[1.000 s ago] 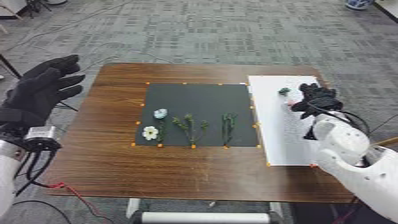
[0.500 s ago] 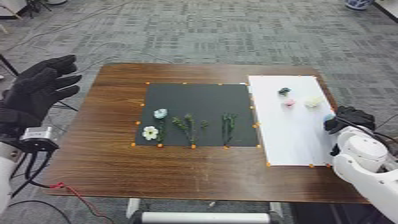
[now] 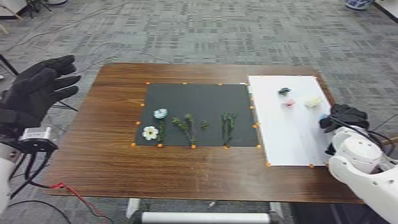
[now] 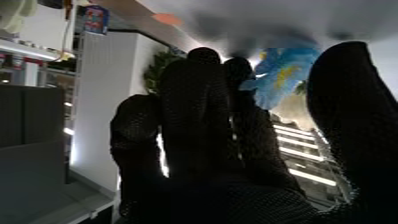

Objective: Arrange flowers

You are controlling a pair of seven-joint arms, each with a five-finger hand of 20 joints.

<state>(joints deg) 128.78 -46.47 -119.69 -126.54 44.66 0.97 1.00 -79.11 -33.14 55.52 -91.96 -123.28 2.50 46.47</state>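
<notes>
Right robot hand (image 3: pixel 348 117), in a black fabric glove, is open, with a blue and yellow flower (image 4: pixel 295 62) between thumb and fingers, at the right edge of the long white sheet (image 3: pixel 286 137) on the brown wooden surface (image 3: pixel 191 172).

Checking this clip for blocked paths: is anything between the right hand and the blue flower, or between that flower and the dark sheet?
Nothing visible is: the right hand has the blue flower between thumb and fingers, and the pink flower lies beyond the straight line across the white board.
</notes>
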